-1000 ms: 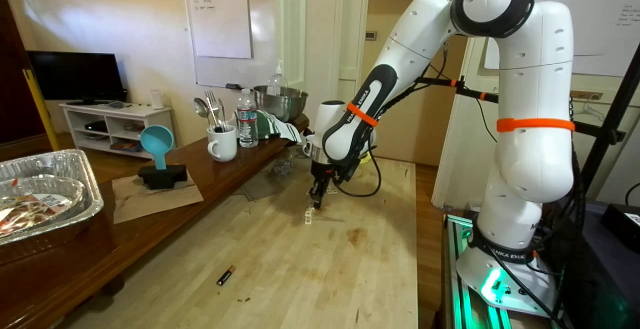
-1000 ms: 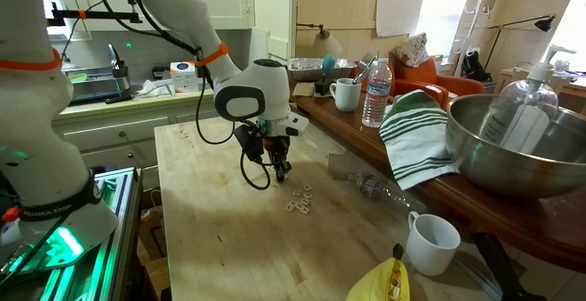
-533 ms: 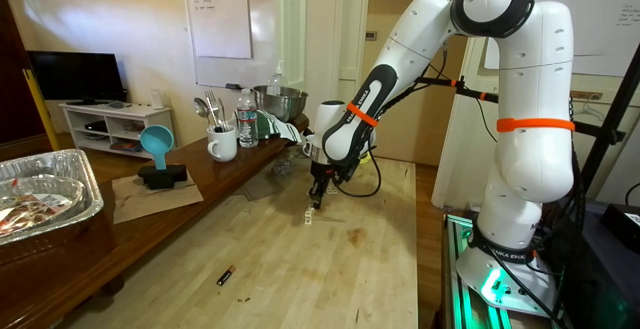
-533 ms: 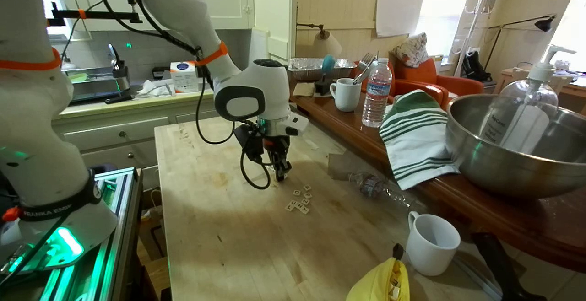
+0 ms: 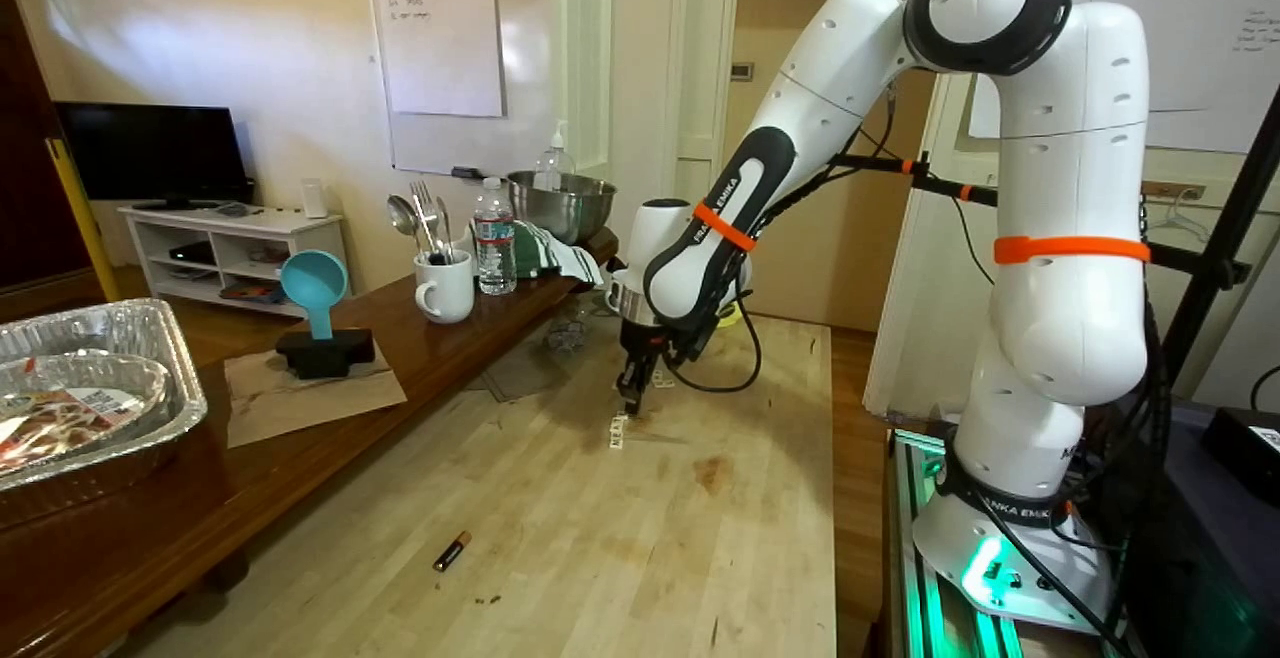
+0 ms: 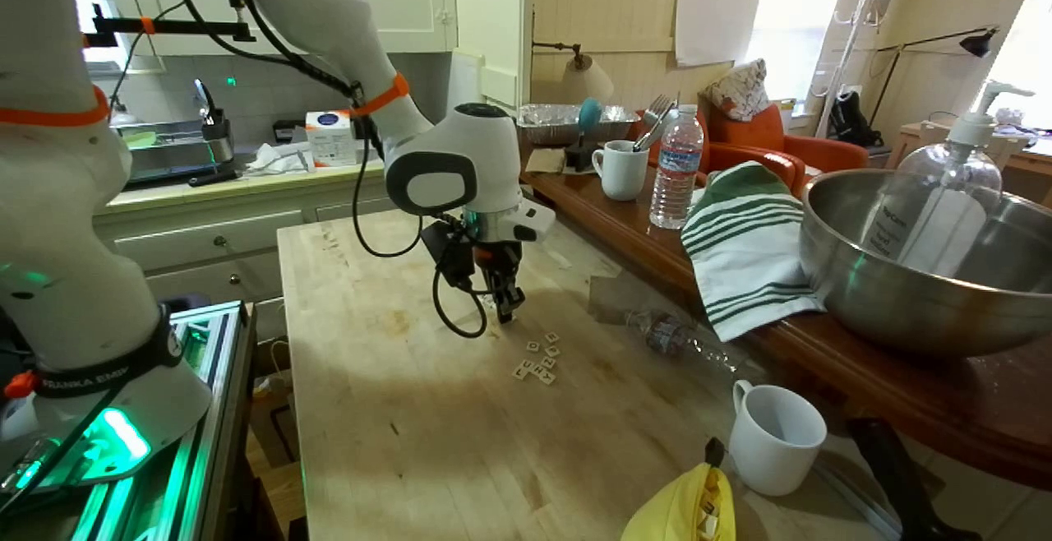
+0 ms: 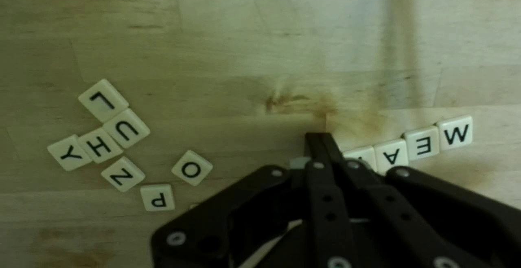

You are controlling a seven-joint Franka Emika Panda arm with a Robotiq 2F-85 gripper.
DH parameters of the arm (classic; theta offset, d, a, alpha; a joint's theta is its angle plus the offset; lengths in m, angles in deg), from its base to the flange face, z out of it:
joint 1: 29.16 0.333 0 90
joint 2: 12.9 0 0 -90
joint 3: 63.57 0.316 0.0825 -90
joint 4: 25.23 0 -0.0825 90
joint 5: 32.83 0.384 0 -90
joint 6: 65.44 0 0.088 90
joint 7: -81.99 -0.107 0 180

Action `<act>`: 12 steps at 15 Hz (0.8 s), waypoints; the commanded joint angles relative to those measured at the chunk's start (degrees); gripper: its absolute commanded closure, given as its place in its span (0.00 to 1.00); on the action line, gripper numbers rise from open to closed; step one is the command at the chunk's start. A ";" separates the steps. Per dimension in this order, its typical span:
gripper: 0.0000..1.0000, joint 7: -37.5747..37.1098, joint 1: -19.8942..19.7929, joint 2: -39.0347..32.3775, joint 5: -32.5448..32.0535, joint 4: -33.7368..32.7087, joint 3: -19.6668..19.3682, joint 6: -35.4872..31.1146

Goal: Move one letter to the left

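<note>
Several small pale letter tiles lie flat on the wooden table. In the wrist view a slanted row holds a tile with an M or W [image 7: 455, 132], an E tile [image 7: 422, 143], an A tile [image 7: 391, 156] and a tile partly hidden by the gripper. This row [image 5: 617, 431] also shows in an exterior view. At the wrist view's left lie an O tile [image 7: 191, 168], a P tile [image 7: 157, 198] and others, a loose cluster [image 6: 538, 362]. My gripper [image 7: 318, 135], pointing down [image 5: 630, 408] [image 6: 505, 319], is shut beside the row's partly hidden tile; nothing shows between its fingertips.
A battery [image 5: 452, 551] lies on the table. A yellow pouch [image 6: 682, 508], a white mug [image 6: 775, 440] and a crumpled plastic bottle [image 6: 670, 334] are also there. A raised brown counter [image 5: 390, 338] runs alongside with a mug of cutlery, a bottle and a steel bowl [image 6: 920, 294].
My gripper has risen very slightly in the last half second. The tiles in view have not visibly moved.
</note>
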 commanded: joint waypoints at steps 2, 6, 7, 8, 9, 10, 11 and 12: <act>1.00 -0.16 0.44 2.02 0.68 0.82 0.08 -0.62; 1.00 5.60 -0.53 5.03 5.81 2.08 3.01 -0.08; 0.81 7.52 -0.57 6.07 7.60 2.42 3.80 0.45; 0.73 9.42 -0.50 7.12 9.21 2.61 4.41 1.60; 0.67 11.49 -0.29 7.82 10.33 2.82 4.79 1.54; 0.60 12.76 0.11 8.61 10.95 2.98 4.90 1.87; 0.51 14.58 0.36 9.33 11.94 3.20 5.12 2.00; 0.45 15.68 0.76 10.08 12.39 3.52 5.06 2.01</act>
